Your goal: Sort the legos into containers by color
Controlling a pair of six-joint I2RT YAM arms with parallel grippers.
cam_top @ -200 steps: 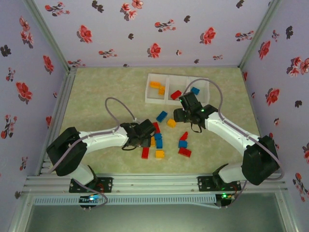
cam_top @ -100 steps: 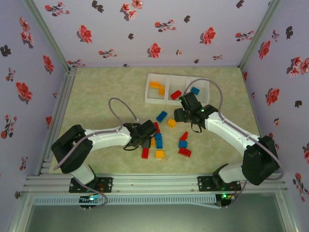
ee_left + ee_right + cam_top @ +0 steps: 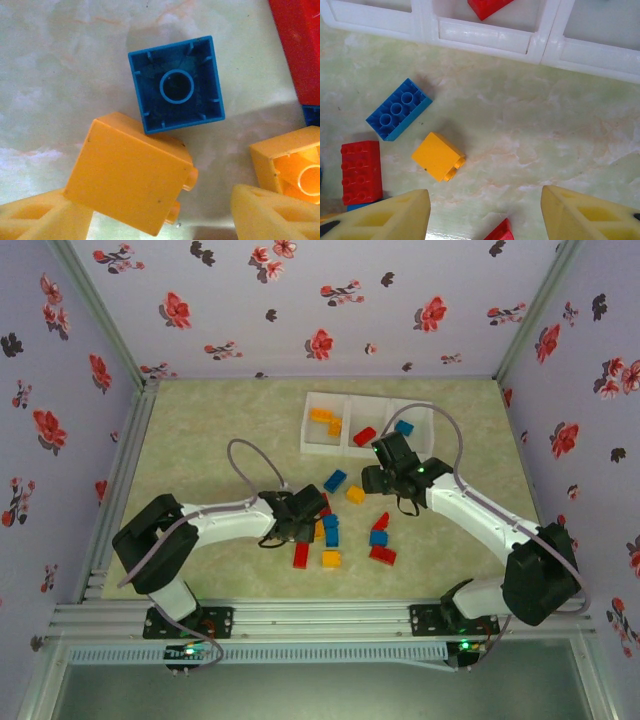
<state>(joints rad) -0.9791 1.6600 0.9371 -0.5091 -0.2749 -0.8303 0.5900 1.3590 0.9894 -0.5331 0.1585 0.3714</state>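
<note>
Left claw (image 3: 150,200): held released over an orange brick (image 3: 127,172) touching a blue brick (image 3: 176,85) | Right claw (image 3: 485,197): held released near the tray (image 3: 485,37) | Loose bricks (image 3: 331,559): scattered on the bench (image 3: 530,125)

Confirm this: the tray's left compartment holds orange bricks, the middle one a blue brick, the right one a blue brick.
Wrong: the middle compartment holds a red brick, as the top external view shows. The orange bricks left and the blue brick right are correct.

Scattered legos (image 3: 355,494) near white tray (image 3: 322,449)
</note>
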